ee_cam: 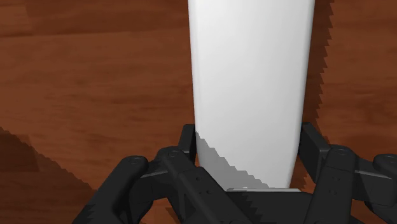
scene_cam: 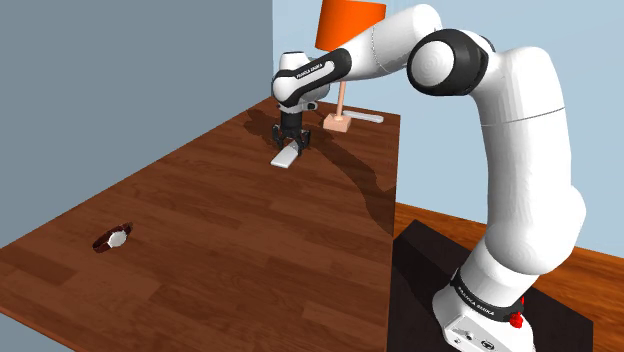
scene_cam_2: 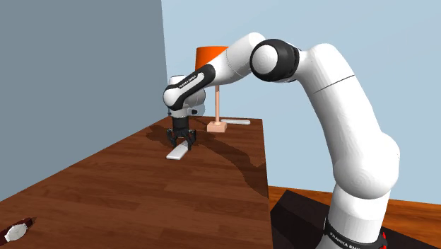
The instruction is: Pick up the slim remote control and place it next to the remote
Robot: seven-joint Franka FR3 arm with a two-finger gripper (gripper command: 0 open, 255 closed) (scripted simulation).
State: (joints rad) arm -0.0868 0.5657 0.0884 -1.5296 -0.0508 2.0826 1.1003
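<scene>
A slim white remote (scene_cam: 285, 157) lies flat on the dark wooden table (scene_cam: 220, 230), toward its far end. My black gripper (scene_cam: 292, 137) stands straight over the end nearest it, and the fingers (ee_cam: 188, 144) clasp the remote's two long sides. In the wrist view the white remote (ee_cam: 248, 83) runs away from the gripper (ee_cam: 249, 145) over the wood. From the second exterior view the gripper (scene_cam_2: 179, 136) sits on the remote (scene_cam_2: 177, 151) in the same way. A second, thin white remote (scene_cam: 365, 117) lies beyond the lamp base at the table's far edge.
A lamp with an orange shade (scene_cam: 347, 22) stands on a pale base (scene_cam: 338, 122) just behind the gripper. A wristwatch (scene_cam: 112, 239) lies near the table's front corner at the shoulder view's left. The black stand (scene_cam: 470, 300) is beside the table's edge.
</scene>
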